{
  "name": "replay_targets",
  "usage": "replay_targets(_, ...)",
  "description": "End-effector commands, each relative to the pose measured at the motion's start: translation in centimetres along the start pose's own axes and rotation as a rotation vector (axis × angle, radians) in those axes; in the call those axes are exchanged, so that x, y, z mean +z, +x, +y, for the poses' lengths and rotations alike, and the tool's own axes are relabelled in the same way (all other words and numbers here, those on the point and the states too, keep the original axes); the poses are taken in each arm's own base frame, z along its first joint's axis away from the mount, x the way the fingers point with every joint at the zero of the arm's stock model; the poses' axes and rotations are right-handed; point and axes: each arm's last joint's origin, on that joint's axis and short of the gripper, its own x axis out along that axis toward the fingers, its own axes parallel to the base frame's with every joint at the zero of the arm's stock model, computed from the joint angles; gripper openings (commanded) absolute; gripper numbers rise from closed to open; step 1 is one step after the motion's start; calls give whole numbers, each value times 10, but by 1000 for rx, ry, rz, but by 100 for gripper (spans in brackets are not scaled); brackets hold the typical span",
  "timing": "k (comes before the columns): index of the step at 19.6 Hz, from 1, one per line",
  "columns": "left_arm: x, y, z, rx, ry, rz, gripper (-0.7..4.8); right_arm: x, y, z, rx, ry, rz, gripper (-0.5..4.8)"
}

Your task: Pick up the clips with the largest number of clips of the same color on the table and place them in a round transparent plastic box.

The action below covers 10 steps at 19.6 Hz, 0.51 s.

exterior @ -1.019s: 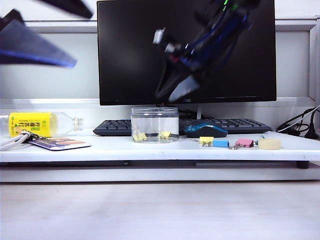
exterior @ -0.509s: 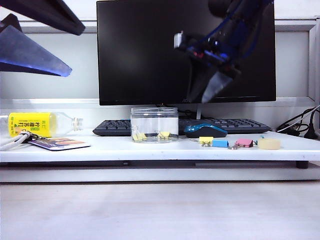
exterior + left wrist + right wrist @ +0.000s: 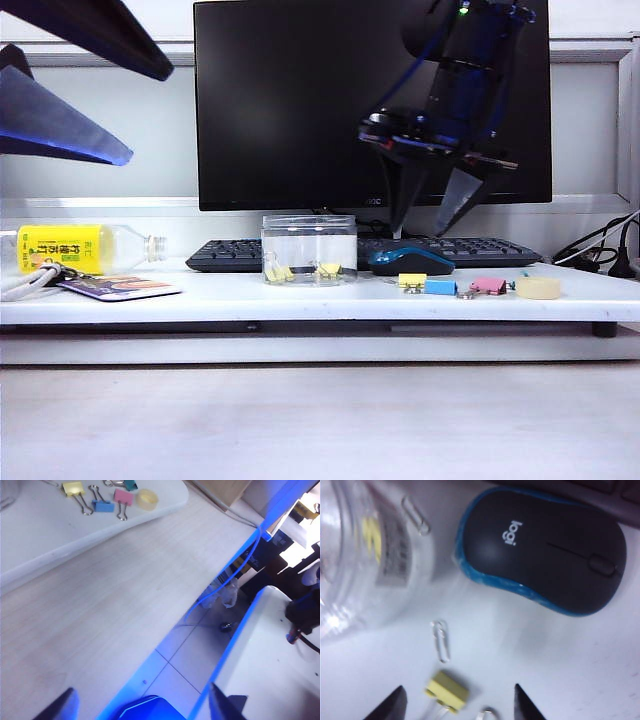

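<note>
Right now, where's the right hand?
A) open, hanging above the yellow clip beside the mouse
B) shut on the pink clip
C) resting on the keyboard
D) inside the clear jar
A: the right hand hangs open over the table with nothing between its fingers, and its wrist view looks down on the yellow clip lying loose next to the mouse; the left hand is open too, off to the side.

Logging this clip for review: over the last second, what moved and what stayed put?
The right gripper swung from above the clear box rightward and now hangs open, pointing down, over the mouse and the yellow clip left on the desk. It holds nothing. The left gripper stayed open, far left. Two yellow clips remain in the box; blue clip, pink clip unmoved.
</note>
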Motion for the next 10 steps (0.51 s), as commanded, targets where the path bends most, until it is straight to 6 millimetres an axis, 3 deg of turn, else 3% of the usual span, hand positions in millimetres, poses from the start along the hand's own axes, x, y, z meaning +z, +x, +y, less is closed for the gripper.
replay_targets(1, 1, -1, 0, 18, 1, -11, 344, -5, 8, 23, -63, 37, -18, 275)
replay_targets(6, 1, -1, 0, 19, 0, -8, 344, -18, 23, 47, -143, 48, -53, 276)
replay_targets(10, -2, -1, 1, 25, -11, 20, 344, -16, 22, 50, -158, 86, -88, 276)
